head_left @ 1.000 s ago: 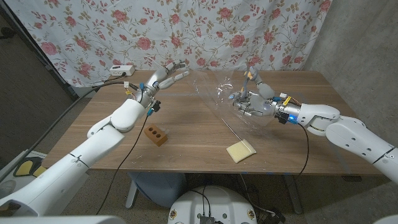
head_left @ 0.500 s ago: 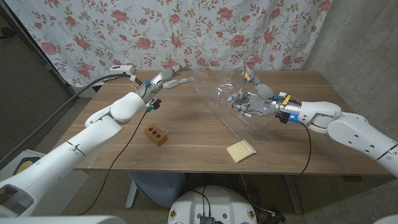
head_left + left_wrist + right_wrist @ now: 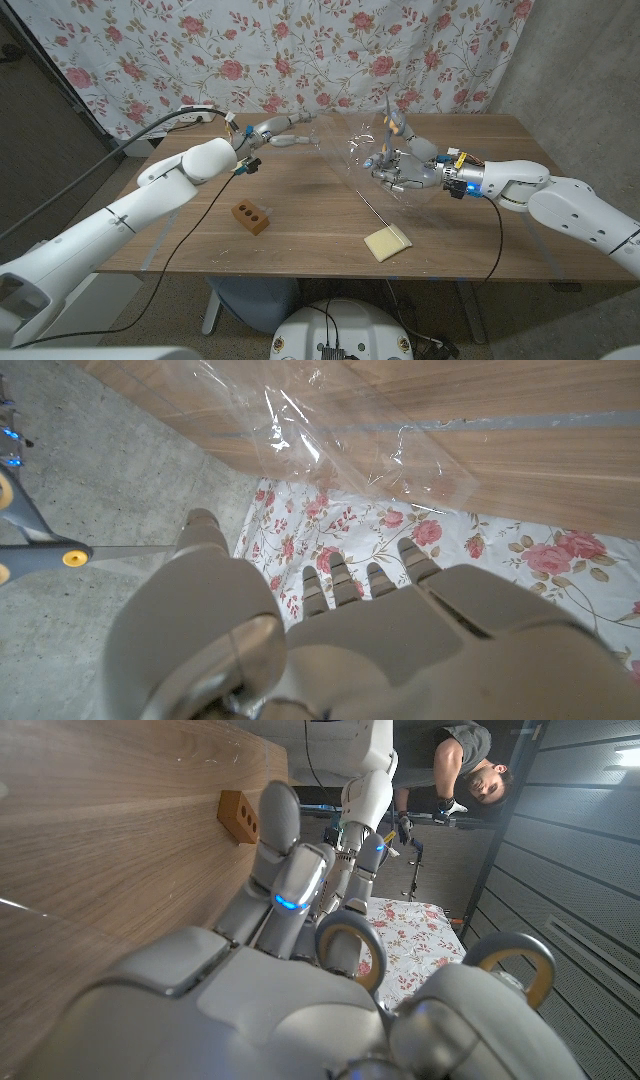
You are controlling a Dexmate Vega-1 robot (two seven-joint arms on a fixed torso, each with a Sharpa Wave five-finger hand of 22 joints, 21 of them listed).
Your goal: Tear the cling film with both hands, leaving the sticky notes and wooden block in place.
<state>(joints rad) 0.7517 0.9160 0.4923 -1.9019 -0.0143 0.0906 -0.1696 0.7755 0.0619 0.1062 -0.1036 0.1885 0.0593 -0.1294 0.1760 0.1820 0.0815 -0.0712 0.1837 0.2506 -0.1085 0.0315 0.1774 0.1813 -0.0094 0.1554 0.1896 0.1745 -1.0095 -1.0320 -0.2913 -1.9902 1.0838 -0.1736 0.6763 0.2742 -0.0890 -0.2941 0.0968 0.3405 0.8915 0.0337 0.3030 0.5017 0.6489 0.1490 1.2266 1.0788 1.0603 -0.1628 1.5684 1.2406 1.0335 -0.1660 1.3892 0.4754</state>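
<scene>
**Q:** How much room have you got near the edges right now?

**Me:** Decent. My left hand (image 3: pixel 272 128) is up by the far edge of the worktop (image 3: pixel 300 215), fingers stretched out and slightly apart, nothing visibly pinched. From the left wrist cam the cling film (image 3: pixel 350 150) floats just past the fingertips (image 3: pixel 338 572), but I can't tell if they touch it. My right hand (image 3: pixel 398 160) is curled in on the film's other side, and there's a pair of scissors in it, so I'm calling that a grip. The film hangs over the middle-far part of the worktop. The wooden block (image 3: pixel 251 216) sits nearer to me than the film, well apart from it, and the sticky notes (image 3: pixel 387 241) lie toward the near edge, on the right-arm side of the block. There's plenty of bare wood between the two.

**Q:** Anything changed from a second ago?

**Me:** The left hand has swung out flatter and lower, toward the film (image 3: pixel 300 50), and the right has barely shifted. Block and notes haven't budged.
</scene>
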